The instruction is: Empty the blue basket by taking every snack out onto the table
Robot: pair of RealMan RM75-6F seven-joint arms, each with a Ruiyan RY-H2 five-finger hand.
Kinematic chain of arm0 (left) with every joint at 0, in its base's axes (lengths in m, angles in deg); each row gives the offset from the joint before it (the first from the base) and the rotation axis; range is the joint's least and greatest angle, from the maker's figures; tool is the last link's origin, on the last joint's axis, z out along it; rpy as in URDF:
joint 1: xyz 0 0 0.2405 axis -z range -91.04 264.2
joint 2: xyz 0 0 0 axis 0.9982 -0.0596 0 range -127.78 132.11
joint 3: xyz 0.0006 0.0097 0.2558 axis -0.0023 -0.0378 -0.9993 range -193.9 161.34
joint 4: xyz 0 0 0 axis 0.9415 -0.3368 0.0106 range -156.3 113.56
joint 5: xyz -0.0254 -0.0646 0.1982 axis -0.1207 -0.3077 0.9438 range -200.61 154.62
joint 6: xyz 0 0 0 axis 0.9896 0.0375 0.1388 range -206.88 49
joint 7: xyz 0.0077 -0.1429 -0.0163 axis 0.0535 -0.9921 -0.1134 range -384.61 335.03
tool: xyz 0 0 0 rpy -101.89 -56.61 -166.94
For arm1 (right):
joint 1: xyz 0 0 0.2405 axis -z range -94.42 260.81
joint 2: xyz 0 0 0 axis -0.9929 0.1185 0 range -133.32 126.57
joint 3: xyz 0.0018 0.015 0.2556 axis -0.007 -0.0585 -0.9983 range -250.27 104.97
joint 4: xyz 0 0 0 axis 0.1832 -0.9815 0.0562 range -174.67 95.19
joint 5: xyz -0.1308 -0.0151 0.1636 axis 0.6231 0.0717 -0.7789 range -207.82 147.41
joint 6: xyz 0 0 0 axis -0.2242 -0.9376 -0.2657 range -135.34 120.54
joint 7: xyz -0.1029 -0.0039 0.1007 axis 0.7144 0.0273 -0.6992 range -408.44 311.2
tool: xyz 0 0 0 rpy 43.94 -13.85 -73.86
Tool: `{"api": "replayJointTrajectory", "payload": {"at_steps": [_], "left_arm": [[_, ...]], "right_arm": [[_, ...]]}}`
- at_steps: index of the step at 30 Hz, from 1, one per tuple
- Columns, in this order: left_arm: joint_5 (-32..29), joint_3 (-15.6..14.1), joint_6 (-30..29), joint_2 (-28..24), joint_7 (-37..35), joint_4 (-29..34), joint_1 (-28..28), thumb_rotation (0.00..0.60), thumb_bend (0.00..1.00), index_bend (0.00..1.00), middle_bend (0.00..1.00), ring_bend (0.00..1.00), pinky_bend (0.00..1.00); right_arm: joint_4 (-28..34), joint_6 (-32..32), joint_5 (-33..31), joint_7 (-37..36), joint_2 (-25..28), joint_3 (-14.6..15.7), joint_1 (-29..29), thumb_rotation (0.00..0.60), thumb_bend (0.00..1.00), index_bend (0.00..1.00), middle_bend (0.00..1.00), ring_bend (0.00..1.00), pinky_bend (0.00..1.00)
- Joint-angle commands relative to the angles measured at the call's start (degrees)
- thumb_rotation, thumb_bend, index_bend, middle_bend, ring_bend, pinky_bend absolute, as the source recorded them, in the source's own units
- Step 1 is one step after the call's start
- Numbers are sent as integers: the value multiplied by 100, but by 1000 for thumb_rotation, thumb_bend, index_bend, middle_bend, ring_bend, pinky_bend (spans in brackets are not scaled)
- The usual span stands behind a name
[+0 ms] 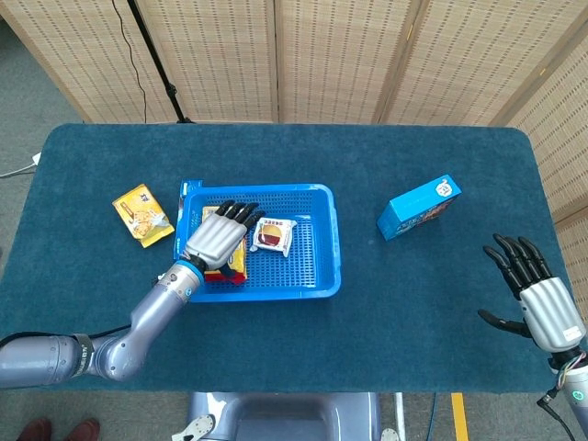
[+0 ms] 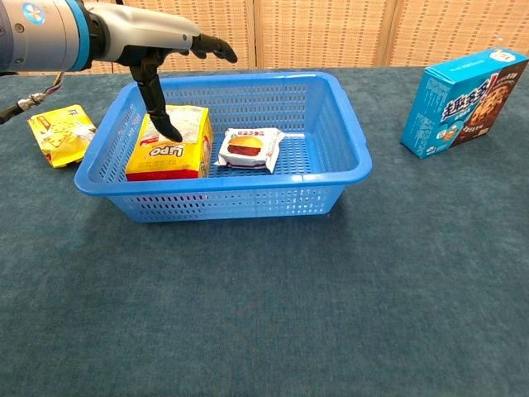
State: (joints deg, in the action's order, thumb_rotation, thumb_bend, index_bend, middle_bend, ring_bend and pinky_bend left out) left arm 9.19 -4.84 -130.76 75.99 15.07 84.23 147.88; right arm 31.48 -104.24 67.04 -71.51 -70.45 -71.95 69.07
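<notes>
Left hand hovers over the blue basket, fingers spread and holding nothing, thumb reaching down toward the yellow LIPO pack directly beneath, apparently lining up a grasp. One white wrapped cake lies beside it: two snacks remain inside. Right hand idles open, well apart.

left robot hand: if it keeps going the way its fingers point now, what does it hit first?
Probably the blue basket's far wall: in the head view the left robot hand hangs over the yellow Lipo pack, fingers aimed that way. Height is unclear; it might pass above that wall.
</notes>
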Motion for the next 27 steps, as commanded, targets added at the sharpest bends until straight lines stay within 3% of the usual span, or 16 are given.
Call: {"api": "replayJointTrajectory", "payload": {"at_steps": [1,8,15,27], "left_arm": [[434,-221,22,-211,-78,16,-126,600,0,0,0,0,0],[1055,-505,182,-518,-383,-262,-361,600,0,0,0,0,0],[1392,-776,326,-398,-224,-606,-301,600,0,0,0,0,0],[835,-939,294,464,465,-1446,74,600,0,0,0,0,0]], "right_arm": [[-8,59,-47,-32,-1,-37,7,600,0,29,0,0,22],[-13,180,24,36,-56,-39,-28,600,0,29,0,0,22],[97,188,129,214,-95,-51,-33,600,0,29,0,0,22],[128,300,111,209,-96,-86,-22,600,0,21,0,0,22]]}}
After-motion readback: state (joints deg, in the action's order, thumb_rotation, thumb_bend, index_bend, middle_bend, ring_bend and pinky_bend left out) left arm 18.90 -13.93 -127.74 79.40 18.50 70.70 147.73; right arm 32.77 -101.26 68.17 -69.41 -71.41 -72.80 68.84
